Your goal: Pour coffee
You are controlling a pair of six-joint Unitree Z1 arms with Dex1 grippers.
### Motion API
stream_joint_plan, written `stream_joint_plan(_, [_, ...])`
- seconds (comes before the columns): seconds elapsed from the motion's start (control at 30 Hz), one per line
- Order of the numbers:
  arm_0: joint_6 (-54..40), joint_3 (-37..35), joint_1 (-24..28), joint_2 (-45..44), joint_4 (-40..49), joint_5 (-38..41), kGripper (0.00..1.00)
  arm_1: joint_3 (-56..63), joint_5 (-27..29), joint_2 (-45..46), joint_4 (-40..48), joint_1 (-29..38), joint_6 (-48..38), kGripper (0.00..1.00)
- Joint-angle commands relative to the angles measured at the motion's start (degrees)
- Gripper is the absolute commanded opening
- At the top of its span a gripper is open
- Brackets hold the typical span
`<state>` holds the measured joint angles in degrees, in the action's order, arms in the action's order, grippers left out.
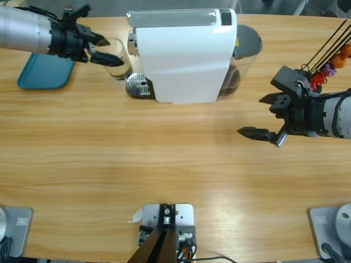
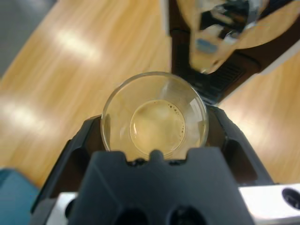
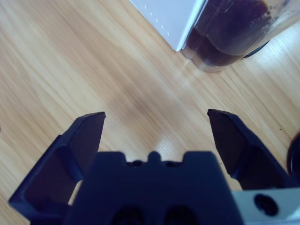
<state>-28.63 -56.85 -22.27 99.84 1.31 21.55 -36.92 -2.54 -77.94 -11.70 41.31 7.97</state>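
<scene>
From above, the left end effector (image 1: 107, 55) grips a clear glass (image 1: 116, 61) just left of the white coffee machine (image 1: 184, 55), by its drip tray (image 1: 139, 85). The left wrist view shows the coffee (image 2: 156, 125), a foamy tan layer in the glass's bottom. The right end effector (image 1: 264, 116) hangs released, well right of the machine, over bare table (image 3: 93, 70).

Silver-grey arms (image 1: 22, 28), black two-jawed end effectors (image 1: 107, 52)
</scene>
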Motion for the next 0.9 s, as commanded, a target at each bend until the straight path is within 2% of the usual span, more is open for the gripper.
stream_joint_plan(0.03, [2.4,3.5,6.4,-4.2,0.5,-6.6,0.0,1.7,-0.5,-0.3,1.0,0.5,0.7,0.982])
stream_joint_plan(0.3, [14.5,3.9,19.6,-2.6,-1.7,-7.6,0.0,1.8,-0.5,-0.9,1.2,0.5,0.7,0.982])
stream_joint_plan(0.67, [15.0,1.7,25.8,6.4,-6.5,-13.3,0.0,1.8,-0.9,-2.0,1.5,0.5,0.7,0.982])
stream_joint_plan(0.9, [15.0,1.1,26.1,9.6,-6.5,-13.2,0.0,1.8,-0.9,-2.3,1.5,0.5,0.7,0.982])
